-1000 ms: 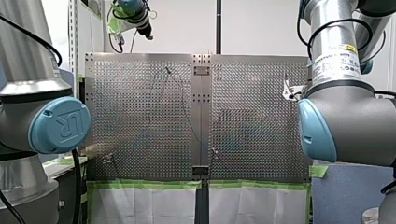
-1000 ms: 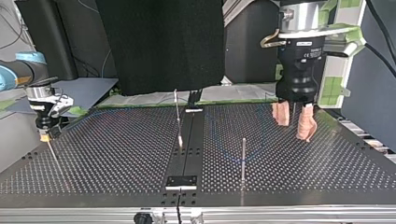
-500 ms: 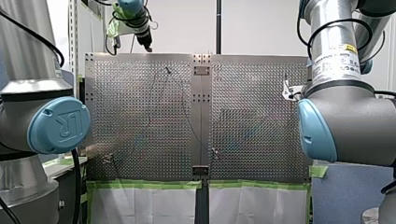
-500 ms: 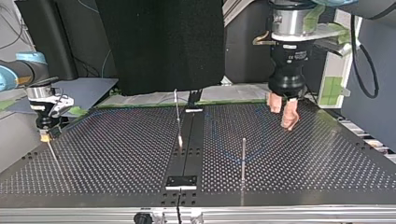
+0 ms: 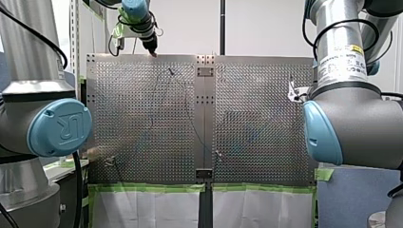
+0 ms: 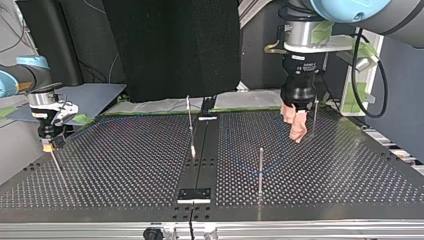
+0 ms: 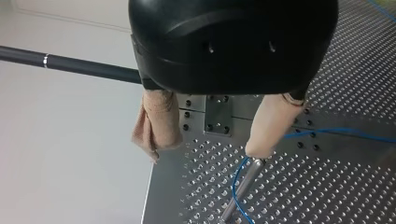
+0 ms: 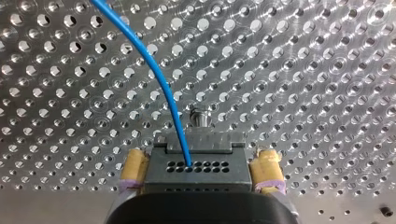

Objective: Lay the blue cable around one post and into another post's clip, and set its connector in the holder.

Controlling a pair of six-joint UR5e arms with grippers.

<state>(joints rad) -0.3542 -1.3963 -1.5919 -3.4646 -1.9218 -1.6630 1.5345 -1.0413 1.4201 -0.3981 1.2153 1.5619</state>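
Our left gripper (image 6: 294,127) hangs at the upper right of the top view, low over the perforated worktop (image 6: 125,165). In the front view it is at the upper left, right at the worktop's back edge. Its beige pads (image 7: 156,126) are spread apart with nothing between them. A thin post (image 6: 315,112) stands upright just beside it, and in the left wrist view one pad's tip sits just above that post's top. A second post (image 6: 260,170) stands upright at the lower middle of the top view, well apart from this gripper. A third post (image 6: 190,122) rises beside the dark centre rail (image 6: 200,160). Our right gripper (image 6: 47,142) is at the far left of the top view, by the worktop's side edge and well apart from all three posts. In the right wrist view its yellow pads (image 8: 134,167) are clenched on the grey connector (image 8: 194,163), whose long axis runs from pad to pad. The connector's face with a row of small holes is turned to the camera. The blue cable (image 8: 163,84) leaves the middle of that face and arcs ahead of the gripper and off to one side. In the top view it shows only as a faint line running from near our right gripper along the worktop's back edge, across the rail and curving by the second post. A small block (image 6: 195,194) sits on the rail at the lower middle, well apart from the connector, and we cannot tell what it holds.
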